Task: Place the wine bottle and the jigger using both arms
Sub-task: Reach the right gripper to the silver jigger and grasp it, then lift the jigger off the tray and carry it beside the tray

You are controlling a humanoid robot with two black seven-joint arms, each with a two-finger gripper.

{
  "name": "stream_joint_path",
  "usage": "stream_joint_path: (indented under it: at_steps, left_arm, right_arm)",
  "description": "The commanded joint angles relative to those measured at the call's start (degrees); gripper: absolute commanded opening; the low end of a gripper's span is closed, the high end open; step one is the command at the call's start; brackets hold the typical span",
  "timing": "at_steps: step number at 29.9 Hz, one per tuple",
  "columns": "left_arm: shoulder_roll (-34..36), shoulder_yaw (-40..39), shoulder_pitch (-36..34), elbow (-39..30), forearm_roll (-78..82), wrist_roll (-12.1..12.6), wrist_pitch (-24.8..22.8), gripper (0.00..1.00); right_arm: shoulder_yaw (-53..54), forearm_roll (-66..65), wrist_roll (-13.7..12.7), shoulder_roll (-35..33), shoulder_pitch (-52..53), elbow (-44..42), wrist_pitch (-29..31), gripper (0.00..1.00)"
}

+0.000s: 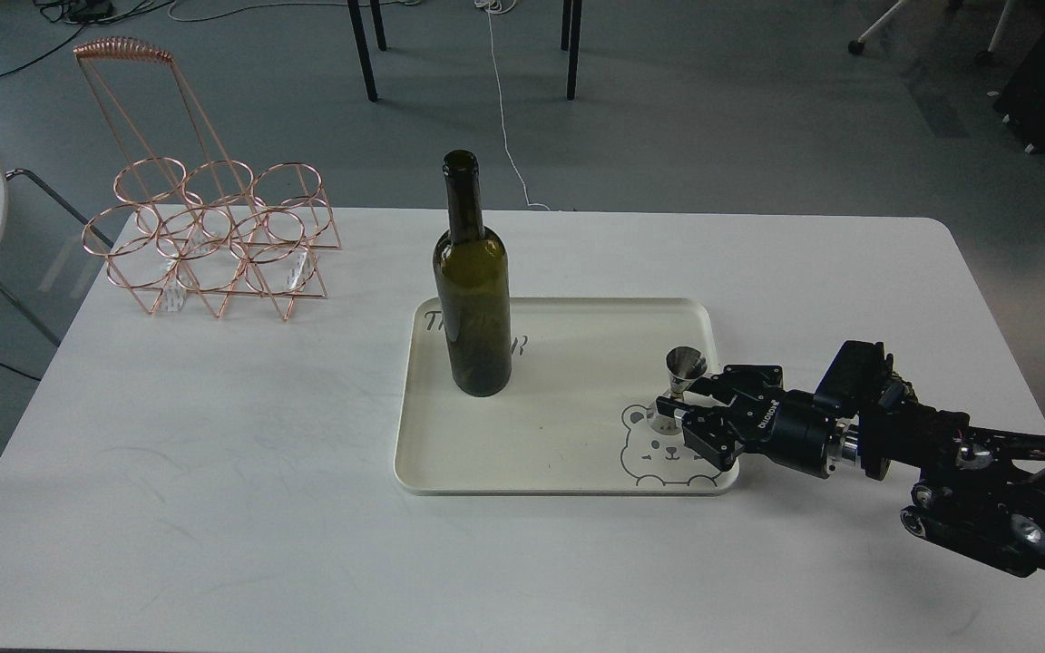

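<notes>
1. The right gripper [675, 405] is seen over the tray's near right corner, its black fingers [699, 385] set on either side of the jigger's waist; whether they press the metal or merely flank it cannot be told.
2. The jigger [683, 371] is held upright between those fingers, its upper cone open to the camera and its lower cone partly hidden behind them.
3. The right arm [931, 453] is brought in from the lower right edge, low over the table.
4. A bear drawing [654, 458] is printed on the tray just under the gripper.
5. The tray [559, 444], cream and shallow, is laid at the middle of the white table [214, 472].
6. The bottle [472, 281] is stood upright on the tray's left part, well apart from the jigger.
7. A copper wire rack [214, 245] is placed at the table's far left corner.
8. The left gripper is not seen.
</notes>
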Motion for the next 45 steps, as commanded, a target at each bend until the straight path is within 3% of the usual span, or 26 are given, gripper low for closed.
stream_joint_path:
  at_steps: [1,16,20,26,30,45]
  left_arm:
    - [-0.1,0.0,0.0,0.6,0.1,0.0,-0.1,0.99]
    - [-0.2,0.1,0.1,0.9,0.1,0.0,0.0,0.99]
    - [-0.2,0.1,0.1,0.9,0.1,0.0,0.0,0.99]
    - [-0.2,0.0,0.1,1.1,0.1,0.0,0.0,0.99]
    - [-0.2,0.0,0.1,1.6,0.1,0.0,0.0,0.99]
    - [0.0,0.0,0.0,1.6,0.2,0.1,-0.4,0.99]
  right_arm:
    - [-0.1,0.0,0.0,0.0,0.2,0.1,0.0,0.22]
    - [0.0,0.0,0.0,0.4,0.6,0.1,0.0,0.24]
    - [0.0,0.0,0.0,0.4,0.6,0.3,0.0,0.20]
    - [0.1,0.0,0.0,0.1,0.8,0.3,0.0,0.03]
    - [0.3,0.1,0.0,-0.7,0.9,0.4,0.0,0.01]
    - [11.1,5.5,0.0,-18.1,-3.4,8.5,0.0,0.01]
